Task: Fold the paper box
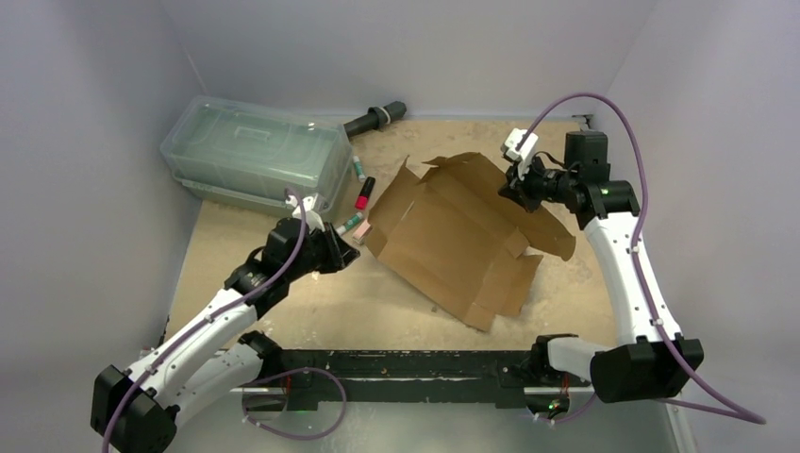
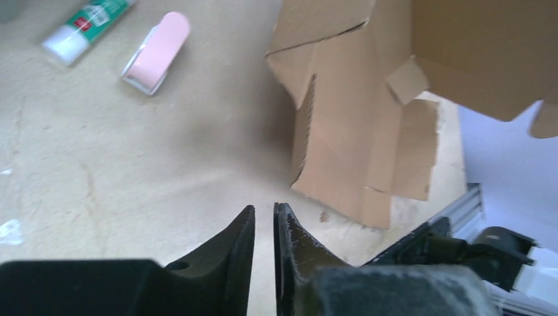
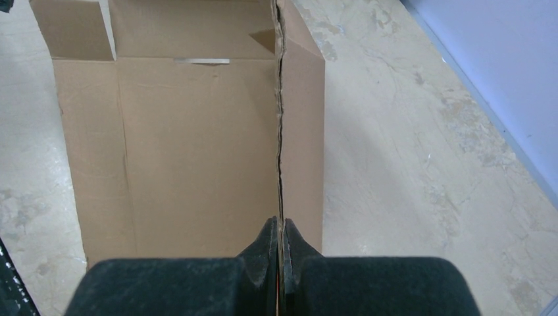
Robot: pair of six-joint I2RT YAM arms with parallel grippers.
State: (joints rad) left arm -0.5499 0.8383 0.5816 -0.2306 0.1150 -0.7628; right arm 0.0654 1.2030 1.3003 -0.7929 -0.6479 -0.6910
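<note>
- The table (image 1: 311, 316) is a sandy, scuffed surface that carries everything, and both claws work over it.
- The paper box (image 1: 453, 245) lies between the two claws. It is a part-unfolded brown corrugated sheet with flaps and tabs.
  - Much of the sheet rests on the table, spreading out ahead of the right claw, and the side nearest that claw is lifted off the surface.
  - It looks light, fairly stiff across the panels and weak along the scored creases. It should hinge readily there, and it would likely buckle or tear if pulled against the flutes.
  - Bare cardboard should give decent friction.
  - The best holds seem to be the free panel edges close to a crease, not the small tabs.
- A clear greenish lidded container (image 1: 250, 156) sits beyond the left claw, well apart from the box.
- The right claw (image 3: 281, 225) is closed on the box; a thin raised cardboard edge runs straight into the pinch of its jaws.
- The left claw (image 2: 264, 209) hovers over bare table and grips nothing, its jaws nearly together with a thin slit between them. The box's near corner stands ahead of it and to its right, apart from it.
- A pink-capped item (image 2: 156, 52) and a green-and-white tube (image 2: 85, 26) lie ahead of the left claw to its left, away from the box.
</note>
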